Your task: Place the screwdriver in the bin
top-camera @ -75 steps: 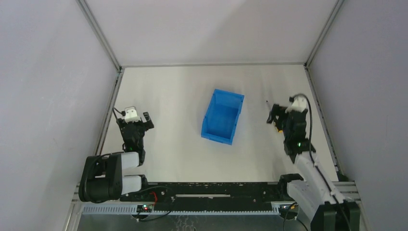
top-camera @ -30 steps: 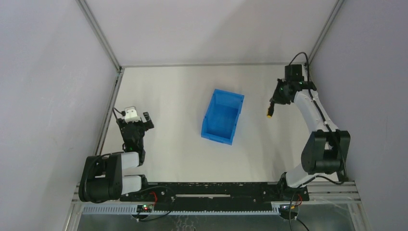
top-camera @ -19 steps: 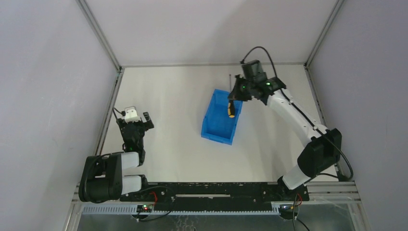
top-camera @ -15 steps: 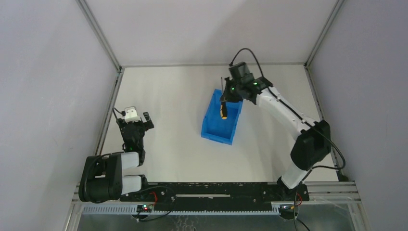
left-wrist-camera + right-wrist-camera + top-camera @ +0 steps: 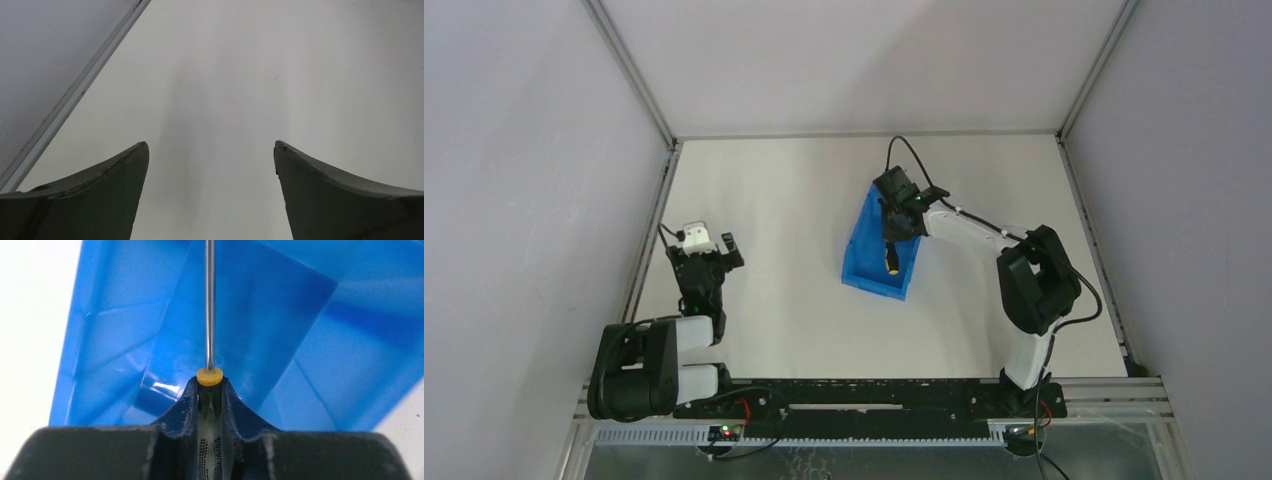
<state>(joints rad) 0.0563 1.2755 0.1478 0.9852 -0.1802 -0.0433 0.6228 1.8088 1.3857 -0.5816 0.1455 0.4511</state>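
The blue bin (image 5: 856,243) stands mid-table, its lower side toward the arms. My right gripper (image 5: 893,222) reaches down into it from the far end. In the right wrist view the gripper (image 5: 210,386) is shut on the screwdriver (image 5: 210,315): the black handle sits between the fingers, the yellow collar at their tips, and the thin shaft points ahead over the bin's floor (image 5: 120,340). From above, the screwdriver (image 5: 890,256) shows dark with a yellow end inside the bin. My left gripper (image 5: 705,251) rests at the left, open (image 5: 210,147), holding nothing.
Grey walls with metal corner rails (image 5: 649,215) enclose the white table on three sides. The left arm lies folded near the left rail. The black base rail (image 5: 854,395) runs along the near edge.
My right arm has swung from the table's right side leftward, carrying the screwdriver over the bin's far wall and down into the bin. The left arm has not moved.
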